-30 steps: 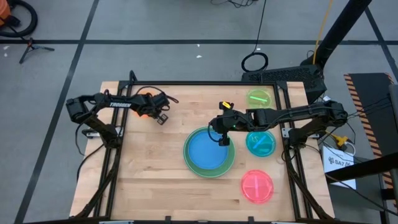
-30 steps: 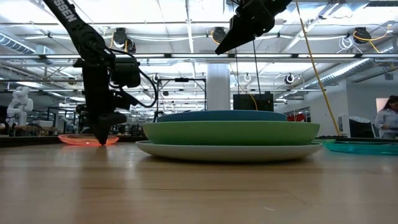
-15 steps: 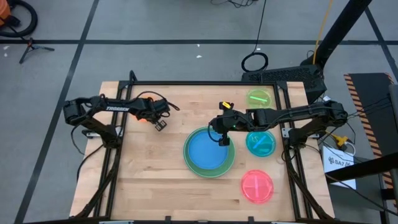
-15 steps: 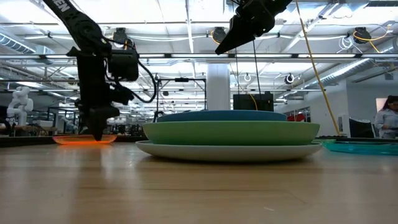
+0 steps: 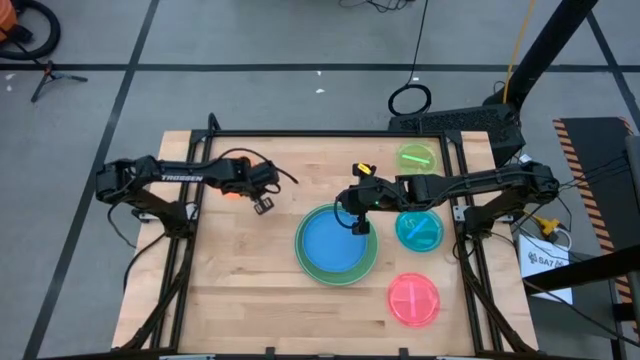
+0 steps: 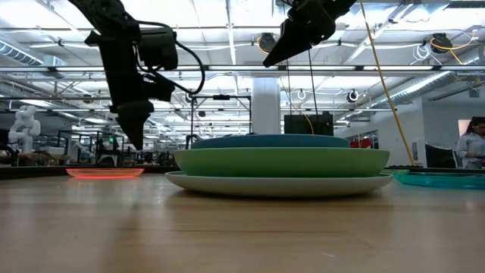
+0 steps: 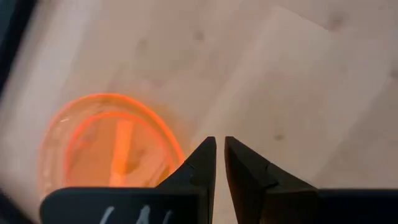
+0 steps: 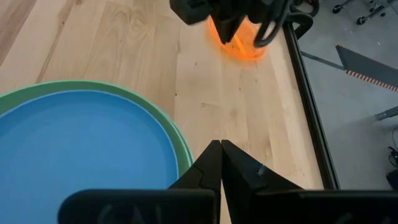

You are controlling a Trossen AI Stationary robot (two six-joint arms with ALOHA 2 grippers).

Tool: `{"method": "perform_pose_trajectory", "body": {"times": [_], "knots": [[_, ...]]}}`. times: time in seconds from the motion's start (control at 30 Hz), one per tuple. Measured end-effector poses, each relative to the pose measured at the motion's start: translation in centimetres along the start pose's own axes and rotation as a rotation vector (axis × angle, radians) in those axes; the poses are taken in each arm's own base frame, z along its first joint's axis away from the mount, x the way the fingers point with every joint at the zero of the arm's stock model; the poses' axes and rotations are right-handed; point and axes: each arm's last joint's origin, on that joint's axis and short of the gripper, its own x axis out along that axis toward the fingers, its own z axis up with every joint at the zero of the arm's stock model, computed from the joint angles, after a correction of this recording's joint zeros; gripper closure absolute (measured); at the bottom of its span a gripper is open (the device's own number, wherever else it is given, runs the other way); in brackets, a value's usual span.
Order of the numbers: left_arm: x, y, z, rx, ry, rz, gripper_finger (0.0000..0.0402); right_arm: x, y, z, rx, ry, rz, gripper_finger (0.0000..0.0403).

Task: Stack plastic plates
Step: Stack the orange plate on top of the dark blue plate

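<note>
A stack of plates sits at mid-table: a blue plate [image 5: 334, 245] [image 8: 81, 155] lies on a large green one [image 6: 280, 161], which rests on a pale plate [image 6: 280, 183]. My right gripper [image 5: 358, 226] [image 6: 267, 61] [image 8: 221, 148] hangs shut, high over the stack's far right rim. My left gripper [image 5: 263, 204] [image 6: 137, 139] [image 7: 219, 148] is shut and hovers clear of the wood, just beside the small orange plate [image 7: 109, 146] [image 6: 104, 172] [image 8: 239, 40], which lies flat on the table. The rust-red plate is hidden.
Three small plates lie flat on the table's right side: lime [image 5: 417, 157] at the far edge, teal [image 5: 418, 230] [image 6: 439, 178] beside the stack, pink [image 5: 413, 298] near the front. Bare wood lies left of the stack and along the near edge.
My left gripper has risen from table level beside the orange plate to well above it, drifting a little toward the near edge. The orange plate still lies flat. My right arm has kept still.
</note>
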Motion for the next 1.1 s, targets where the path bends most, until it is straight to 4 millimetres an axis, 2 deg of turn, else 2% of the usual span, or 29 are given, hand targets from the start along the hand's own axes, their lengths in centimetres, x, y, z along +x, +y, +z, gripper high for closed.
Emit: {"method": "perform_pose_trajectory", "body": {"times": [0.27,0.4,0.63,0.77,0.9,1.1], "knots": [[0.7,-0.3,-0.8,0.152,-0.108,-0.038,0.0370,0.0,0.0,-0.2,0.015,0.019,0.004,0.0401],[0.8,0.0,-2.3,0.138,-0.180,-0.048,0.0395,0.0,0.1,-0.4,0.014,0.037,0.009,0.0401],[0.0,1.0,-5.5,0.137,-0.197,-0.045,0.0395,0.0,0.1,-0.4,0.013,0.044,0.011,0.0401],[-0.8,1.1,-5.3,0.051,-0.251,-0.054,0.0395,0.0,0.1,-0.4,0.009,0.039,0.009,0.0401],[-0.5,1.3,-5.4,-0.034,-0.224,-0.027,0.0378,0.0,0.1,-0.3,-0.012,0.030,0.008,0.0401],[0.7,1.1,-5.6,-0.049,-0.143,0.004,0.0310,0.0,0.1,-0.3,-0.028,0.027,0.007,0.0401]]}}
